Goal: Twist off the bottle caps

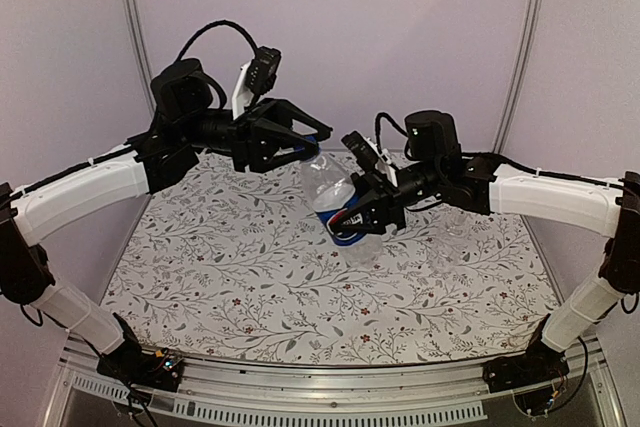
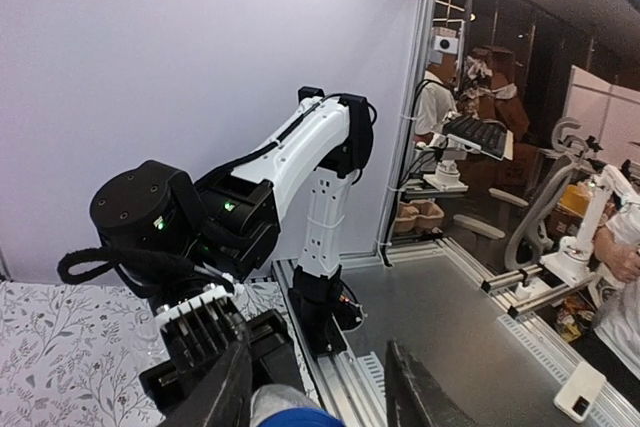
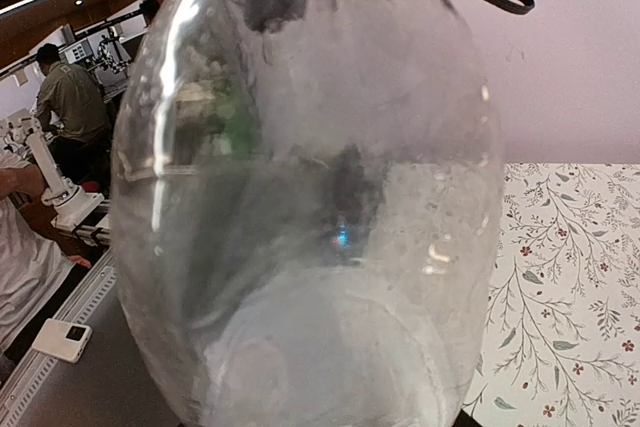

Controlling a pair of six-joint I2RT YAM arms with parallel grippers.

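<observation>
The Pepsi bottle point(image 1: 337, 205), clear with a blue label band, hangs tilted above the table, neck toward the left. My right gripper point(image 1: 356, 217) is shut on its label band. In the right wrist view the bottle point(image 3: 310, 197) fills the frame and hides the fingers. My left gripper point(image 1: 320, 143) is open with its fingers either side of the bottle's neck. In the left wrist view the bright blue cap point(image 2: 292, 415) sits low between the fingers point(image 2: 228, 387), close to the left one, with a gap to the right one.
The floral tablecloth point(image 1: 250, 277) covers the table. A faint clear shape, perhaps the plain bottle point(image 1: 455, 222), stands behind my right arm. Plain walls and metal posts point(image 1: 133, 37) close in the back and sides.
</observation>
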